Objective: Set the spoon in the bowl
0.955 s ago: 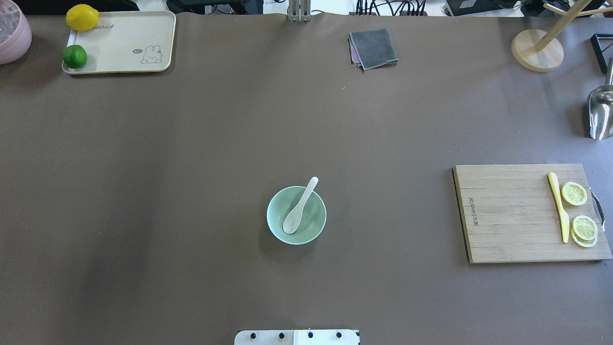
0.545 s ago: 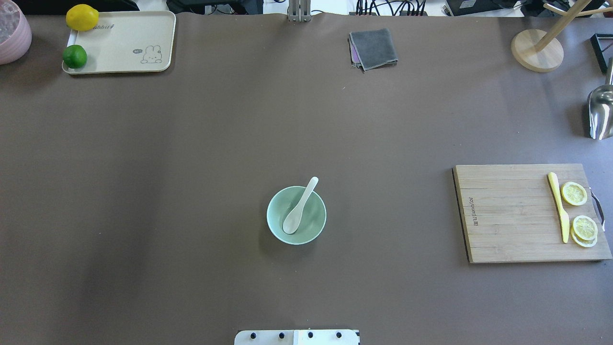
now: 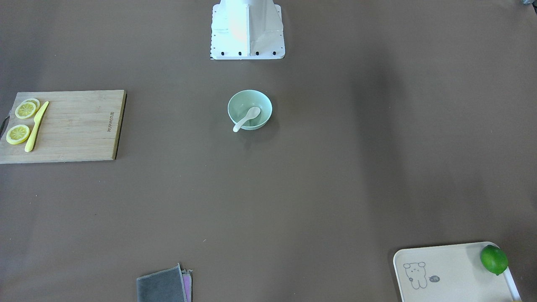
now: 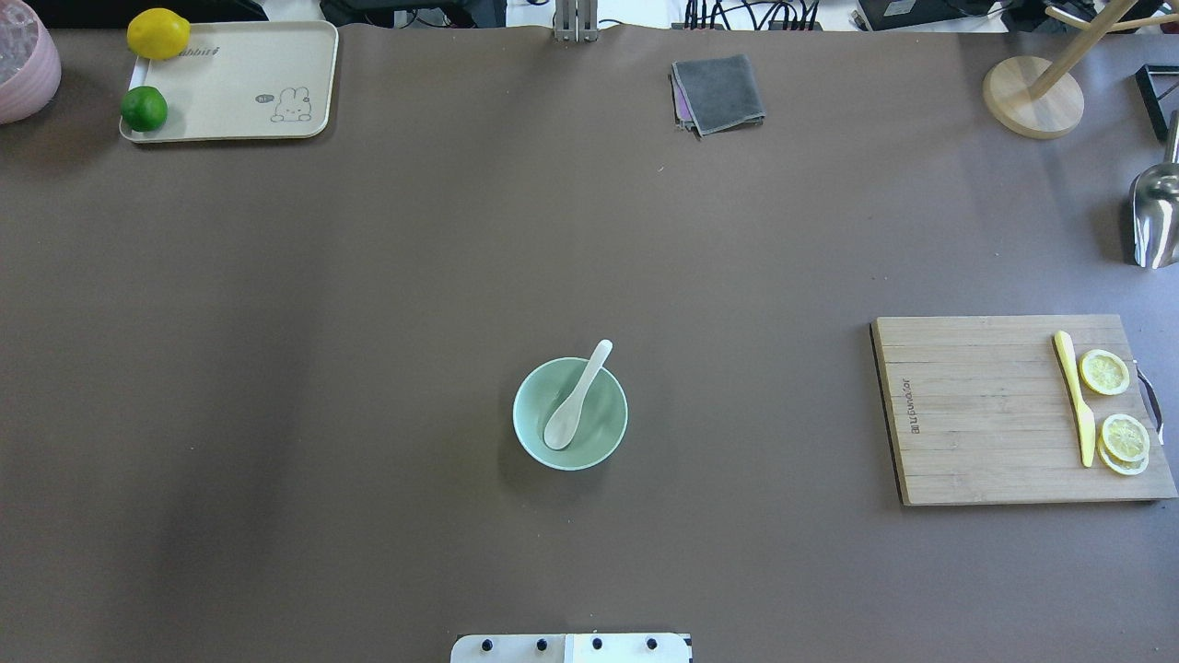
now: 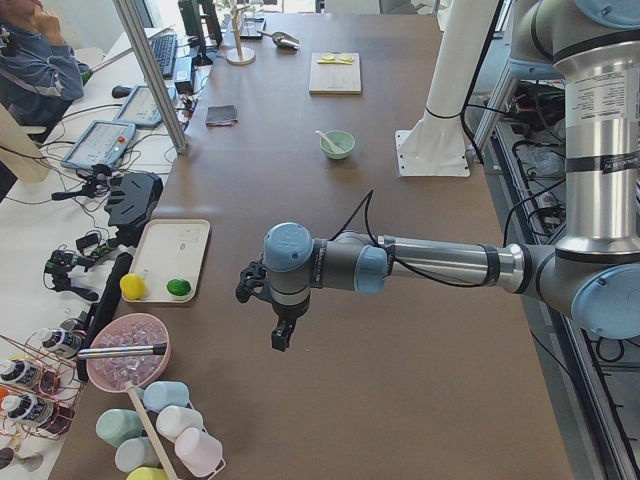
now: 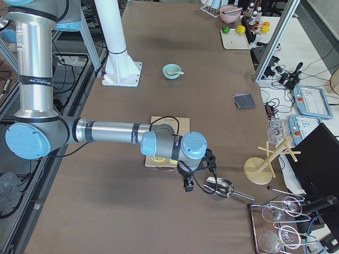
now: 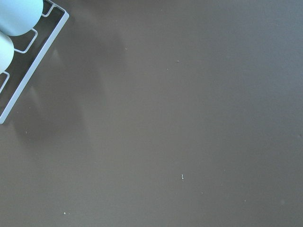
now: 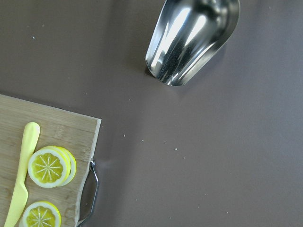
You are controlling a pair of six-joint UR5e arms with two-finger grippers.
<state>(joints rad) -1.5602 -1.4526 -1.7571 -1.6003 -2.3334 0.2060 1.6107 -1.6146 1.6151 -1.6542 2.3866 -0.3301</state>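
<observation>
The white spoon (image 4: 576,398) lies in the mint-green bowl (image 4: 603,425) near the table's middle, scoop inside and handle over the far rim. Both also show in the front-facing view, the spoon (image 3: 247,118) in the bowl (image 3: 239,105). My left gripper (image 5: 282,340) shows only in the exterior left view, far from the bowl near the tray end; I cannot tell if it is open. My right gripper (image 6: 186,186) shows only in the exterior right view, by the metal scoop (image 6: 220,188); I cannot tell its state. Neither holds anything that I can see.
A wooden cutting board (image 4: 976,414) with a yellow knife (image 4: 1073,396) and lemon slices lies at the right. A cream tray (image 4: 239,83) with a lemon and a lime is far left. A grey cloth (image 4: 718,92), a wooden stand (image 4: 1032,97) and a pink bowl (image 4: 23,60) stand along the far edge.
</observation>
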